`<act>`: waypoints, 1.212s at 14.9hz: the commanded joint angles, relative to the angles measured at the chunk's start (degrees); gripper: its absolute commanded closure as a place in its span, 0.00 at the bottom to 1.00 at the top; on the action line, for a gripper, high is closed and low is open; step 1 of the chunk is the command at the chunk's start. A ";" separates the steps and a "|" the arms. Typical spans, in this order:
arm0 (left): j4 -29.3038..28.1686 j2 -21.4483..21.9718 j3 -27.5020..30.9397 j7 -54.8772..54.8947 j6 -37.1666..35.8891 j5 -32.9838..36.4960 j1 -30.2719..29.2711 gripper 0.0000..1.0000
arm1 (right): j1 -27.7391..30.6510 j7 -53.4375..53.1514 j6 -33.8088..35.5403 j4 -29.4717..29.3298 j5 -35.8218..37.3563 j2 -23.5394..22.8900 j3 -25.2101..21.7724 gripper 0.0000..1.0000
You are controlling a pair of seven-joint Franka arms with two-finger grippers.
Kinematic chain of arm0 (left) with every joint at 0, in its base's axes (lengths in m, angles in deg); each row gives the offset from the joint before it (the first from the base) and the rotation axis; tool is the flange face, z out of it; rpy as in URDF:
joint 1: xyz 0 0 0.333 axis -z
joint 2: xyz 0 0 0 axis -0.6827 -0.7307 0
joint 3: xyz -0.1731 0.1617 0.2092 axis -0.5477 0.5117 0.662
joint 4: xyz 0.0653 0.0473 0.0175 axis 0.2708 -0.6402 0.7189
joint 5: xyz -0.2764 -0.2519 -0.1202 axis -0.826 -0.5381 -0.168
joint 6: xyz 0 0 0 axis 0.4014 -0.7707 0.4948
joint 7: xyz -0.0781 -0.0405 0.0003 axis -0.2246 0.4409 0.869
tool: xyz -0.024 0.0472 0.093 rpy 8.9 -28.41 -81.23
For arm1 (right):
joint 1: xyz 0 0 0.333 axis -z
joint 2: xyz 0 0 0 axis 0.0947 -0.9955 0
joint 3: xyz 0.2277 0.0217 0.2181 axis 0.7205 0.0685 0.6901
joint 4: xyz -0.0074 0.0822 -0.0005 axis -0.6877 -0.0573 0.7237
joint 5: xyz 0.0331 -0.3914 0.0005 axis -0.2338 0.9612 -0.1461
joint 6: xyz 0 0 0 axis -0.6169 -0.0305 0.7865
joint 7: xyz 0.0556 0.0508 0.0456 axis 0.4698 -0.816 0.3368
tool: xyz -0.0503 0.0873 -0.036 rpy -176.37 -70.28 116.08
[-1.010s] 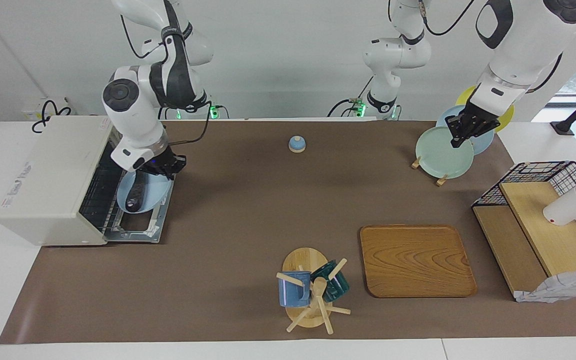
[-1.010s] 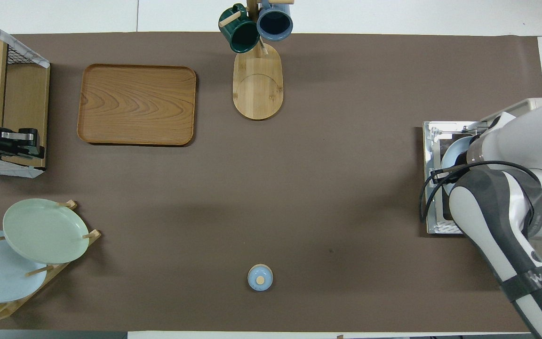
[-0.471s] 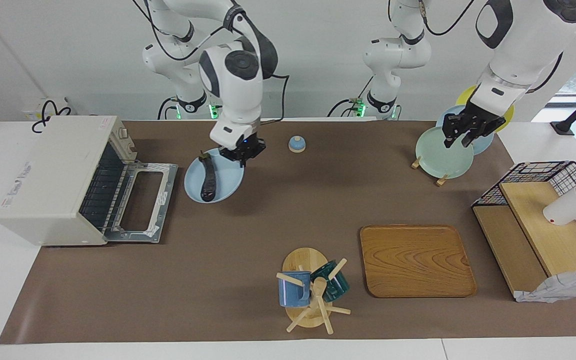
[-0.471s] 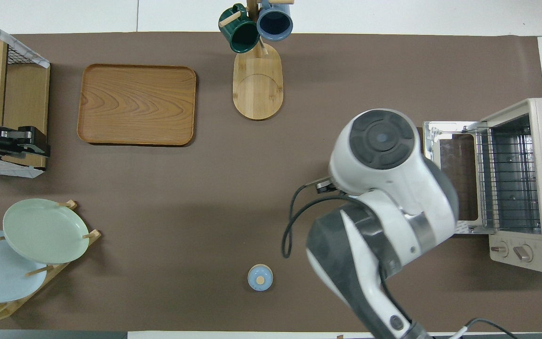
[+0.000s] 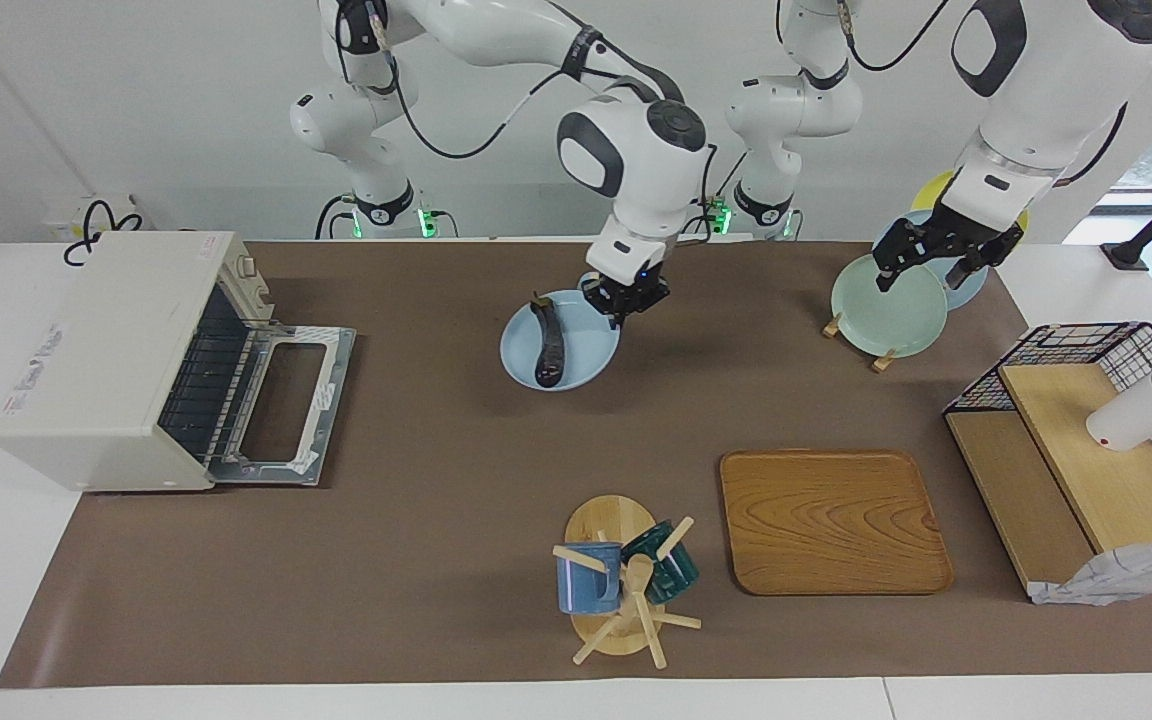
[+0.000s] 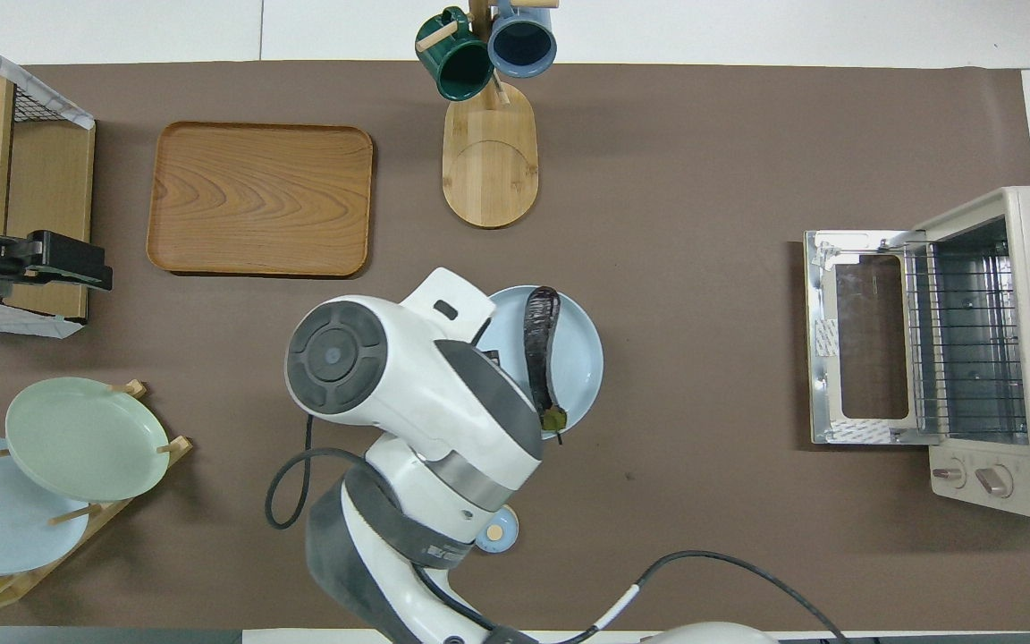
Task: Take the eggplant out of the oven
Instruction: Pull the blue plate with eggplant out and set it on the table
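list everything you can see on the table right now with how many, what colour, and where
eggplant: 1, dark purple, lying on the blue plate
blue plate: 1, pale blue, mid-table, gripped at its rim
oven: 1, cream, right arm's end, door open, rack bare
small lid: 1, blue with wooden knob, nearer the robots than the blue plate
tray: 1, wooden, farther from the robots than the plate rack
mug stand: 1, wooden, beside the tray, holding a blue mug and a green mug
plate rack: 1, wooden, left arm's end, holding green, blue and yellow plates
wire shelf: 1, black wire and wood, left arm's end
white cup: 1, on the shelf
right gripper: holds the blue plate's rim
left gripper: near the wire shelf
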 commanded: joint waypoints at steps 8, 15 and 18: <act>-1.70 1.34 -0.04 0.40 1.17 -0.54 -0.50 1.00 | 0.02 -0.54 -24.87 14.79 -8.00 1.27 0.25 0.88; -1.79 1.34 -0.04 0.75 1.88 -0.72 -0.50 1.00 | 5.09 8.67 -17.56 10.05 -6.95 5.02 -0.19 0.72; -2.31 1.43 -0.12 0.84 3.11 -0.72 -0.07 0.00 | 14.14 19.90 -7.18 12.07 -6.95 10.65 -0.28 1.00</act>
